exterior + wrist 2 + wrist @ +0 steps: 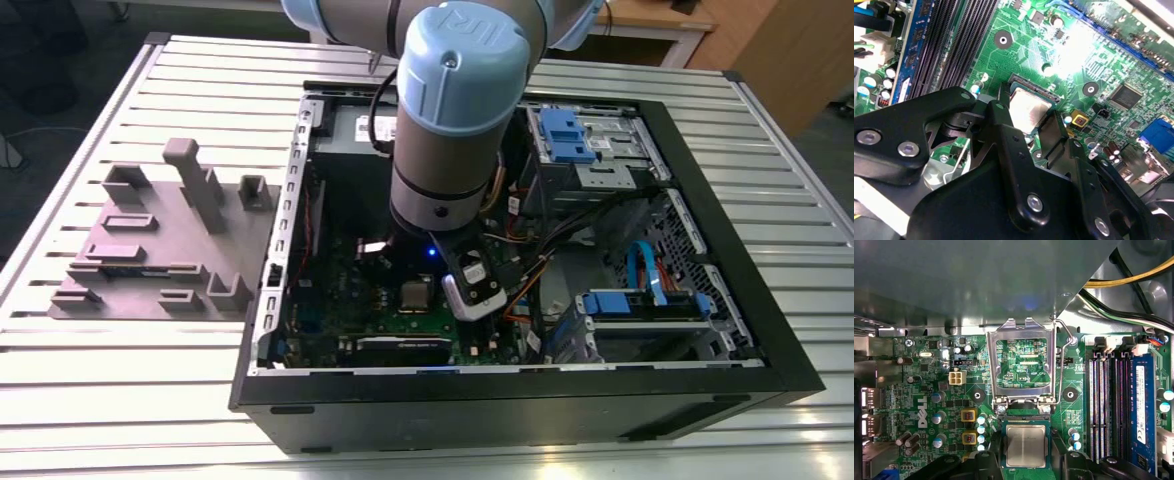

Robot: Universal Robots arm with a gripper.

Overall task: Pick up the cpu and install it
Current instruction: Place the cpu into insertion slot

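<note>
Pinching the cpu by opposite edges beside the open socket frame, the fingers hold a seemingly light, stiff, fragile chip.

The cpu is a small, flat, square chip with a dull silvery-grey metal top and a thin green rim. It sits level, metal side up, squared with the black socket on the green motherboard. Whether it is fully seated cannot be told. It lies just beside the hinge of the silver load frame, which is swung open away from it. In the second wrist view the cpu shows a pale, unevenly lit top. In the exterior view the cpu is a small grey square on the board inside the open computer case.
</note>
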